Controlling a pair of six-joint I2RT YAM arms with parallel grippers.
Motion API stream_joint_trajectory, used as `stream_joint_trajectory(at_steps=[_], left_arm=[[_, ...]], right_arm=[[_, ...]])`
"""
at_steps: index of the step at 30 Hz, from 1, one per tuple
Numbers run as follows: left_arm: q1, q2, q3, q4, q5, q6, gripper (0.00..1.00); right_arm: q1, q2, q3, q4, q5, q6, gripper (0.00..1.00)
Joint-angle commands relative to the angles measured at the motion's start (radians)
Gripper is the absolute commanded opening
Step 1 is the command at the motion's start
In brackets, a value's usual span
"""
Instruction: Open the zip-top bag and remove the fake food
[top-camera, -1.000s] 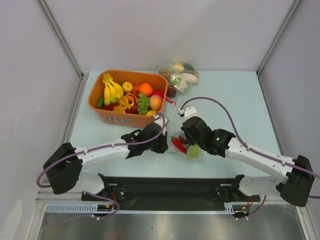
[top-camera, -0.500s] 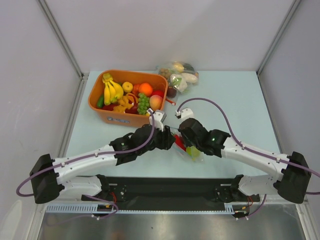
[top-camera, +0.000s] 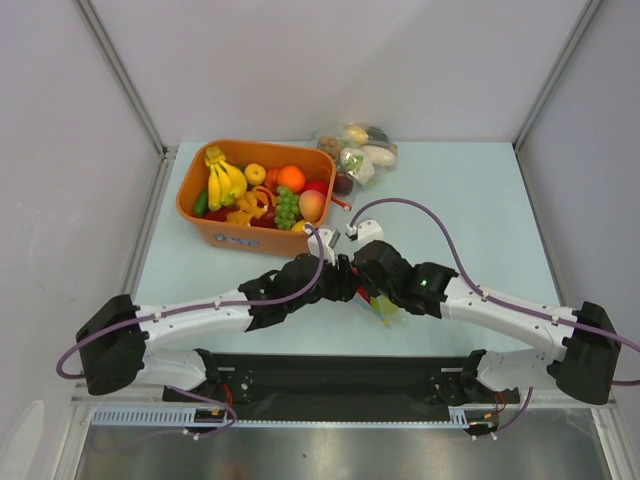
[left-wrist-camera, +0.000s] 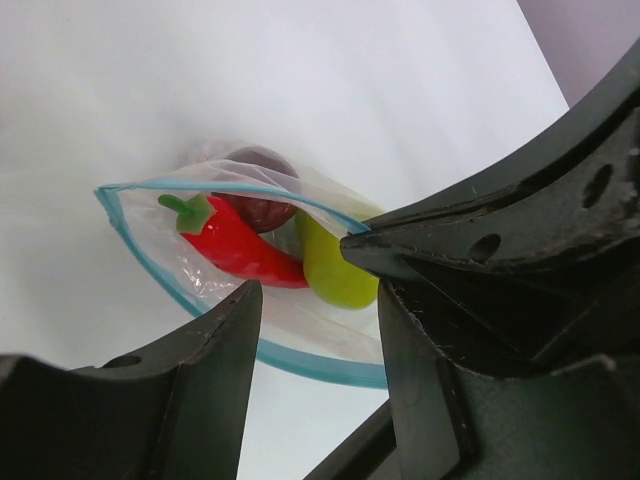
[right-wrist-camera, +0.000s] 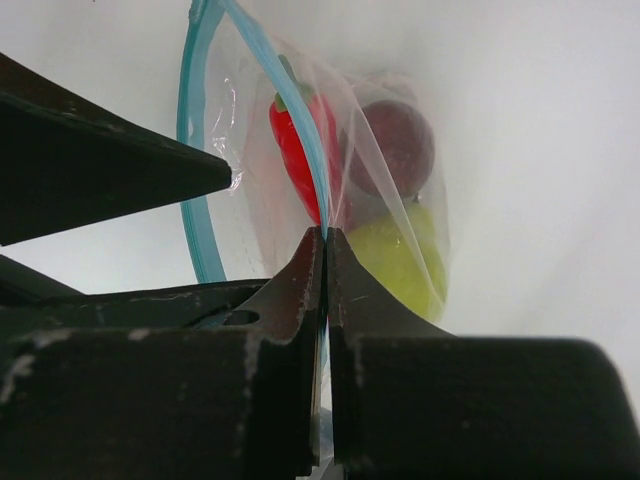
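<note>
Pale-blue tabletop (top-camera: 480, 200), front middle. Pinching one lip of zip-top bag (left-wrist-camera: 215, 285) with right gripper (right-wrist-camera: 326, 235), clamped tight. Just spread left gripper (left-wrist-camera: 310, 275) wide and closed in on the gaping mouth. Chili pepper (left-wrist-camera: 235, 245), green pear (left-wrist-camera: 330, 270), purple fruit (left-wrist-camera: 255, 205) not out yet; likely ready for reaching in.

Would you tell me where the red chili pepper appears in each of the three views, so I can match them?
Top external: the red chili pepper is a red sliver at low centre, where the two arms meet, largely hidden.
Left wrist: the pepper left of centre, inside the open zip-top bag, green stem pointing left.
Right wrist: the pepper upper centre, seen through the bag wall.
Shared landmark: the green pear beside it in all three.
</note>
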Motion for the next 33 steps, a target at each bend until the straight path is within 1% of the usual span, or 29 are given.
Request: stream_joint_trajectory(at_steps=[1, 5, 8, 10, 14, 19, 21, 24, 26, 27, 33], left_arm=[[0.004, 0.01, -0.015, 0.089, 0.004, -0.031, 0.55], [0.007, 0.02, -0.021, 0.058, -0.004, -0.046, 0.54], [0.013, 0.04, -0.029, 0.043, 0.004, -0.064, 0.55], [0.018, 0.057, -0.038, 0.055, 0.013, -0.075, 0.57], [0.027, 0.086, -0.049, 0.074, 0.019, -0.097, 0.58], [0.052, 0.125, -0.049, 0.04, 0.009, -0.124, 0.59], [0.061, 0.138, -0.055, 0.066, 0.013, -0.129, 0.59], [0.066, 0.163, -0.044, 0.074, 0.006, -0.129, 0.6], [0.07, 0.181, -0.039, 0.074, -0.004, -0.13, 0.61], [0.075, 0.191, -0.035, 0.074, -0.002, -0.135, 0.62], [0.082, 0.197, -0.041, 0.091, -0.023, -0.141, 0.65]], right_arm=[[0.008, -0.001, 0.026, 0.047, -0.001, 0.034, 0.0], [0.008, -0.012, 0.027, 0.05, 0.021, 0.049, 0.0], [0.007, -0.018, 0.024, 0.058, 0.018, 0.048, 0.0], [0.007, -0.015, 0.024, 0.063, 0.004, 0.051, 0.0], [0.007, -0.004, 0.015, 0.073, -0.008, 0.065, 0.0], [0.005, -0.024, 0.008, 0.087, -0.021, 0.075, 0.0], [-0.002, -0.027, 0.003, 0.098, -0.04, 0.066, 0.0], [-0.025, -0.027, -0.006, 0.116, -0.154, 0.074, 0.0], [-0.036, -0.035, -0.028, 0.145, -0.203, 0.085, 0.0], [-0.05, -0.041, -0.035, 0.158, -0.262, 0.094, 0.0], [-0.094, -0.069, -0.094, 0.23, -0.462, 0.12, 0.0]])
